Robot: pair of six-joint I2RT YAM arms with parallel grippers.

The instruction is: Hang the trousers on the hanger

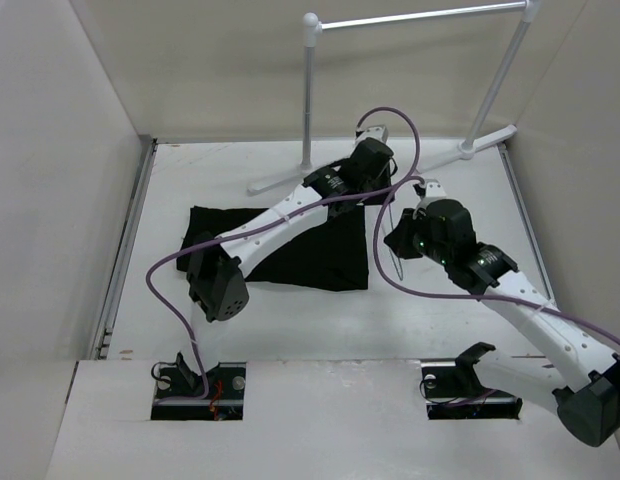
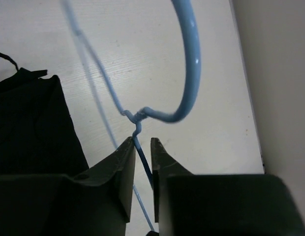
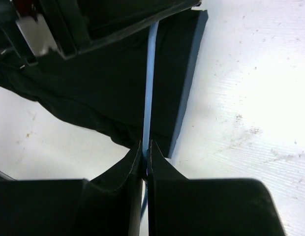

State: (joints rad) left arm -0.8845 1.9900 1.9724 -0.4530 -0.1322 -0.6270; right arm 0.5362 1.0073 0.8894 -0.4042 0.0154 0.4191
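Trousers lie flat on the table, mid-left in the top view. Left wrist view: the left gripper holds its jaws narrowly apart around the wire of the hanger, just below the twisted neck. Right wrist view: the right gripper pinches the blue wire tight, with black cloth beneath.

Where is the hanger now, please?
By the trousers' right edge, in both wrist views: the right pincer grips the hanger's wire; its neck sits between the left pincer's jaws.
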